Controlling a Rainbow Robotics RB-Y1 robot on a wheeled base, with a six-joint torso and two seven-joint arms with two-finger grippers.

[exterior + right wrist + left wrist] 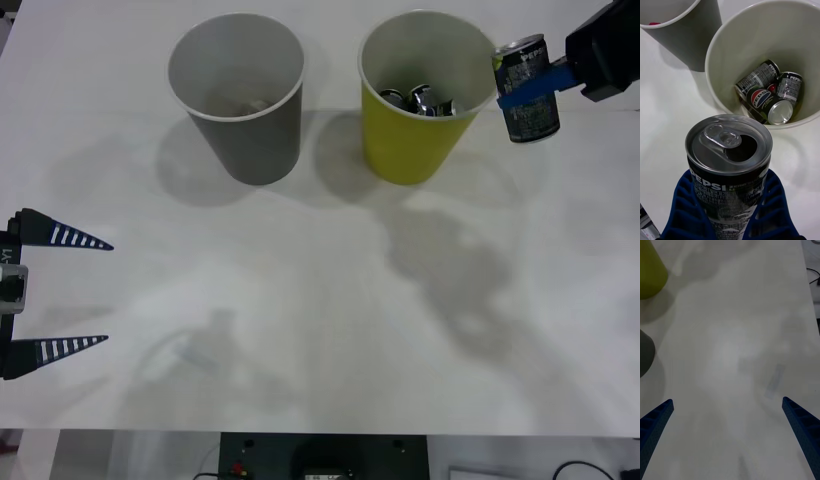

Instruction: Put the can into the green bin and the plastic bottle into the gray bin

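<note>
**Almost at the rim: can held up beside the green bin**

So the right gripper [527,88] is clamped on the can [527,90], its blue ribbed fingers [685,210] squeezing the dark printed sides. The can is a small upright cylinder with a shiny silver top, pull tab and an open mouth, white Pepsi lettering down the side. It hangs in the air just beside the green bin [412,150], on its right, about level with the rim.

That bin is a tapered paper-cup shape, yellow-green outside, smooth white inside. Down in it I count three cans [769,97] lying on their sides, same dark print and silver ends, touching each other.

Next to it, to the left, stands the gray bin [250,140], same cup shape, dark gray wall with a pale inside.

The left gripper [60,292] hangs well above the table at its left edge, its two pointed ribbed fingers spread wide with nothing between them. The table [320,330] is plain matte white.
</note>
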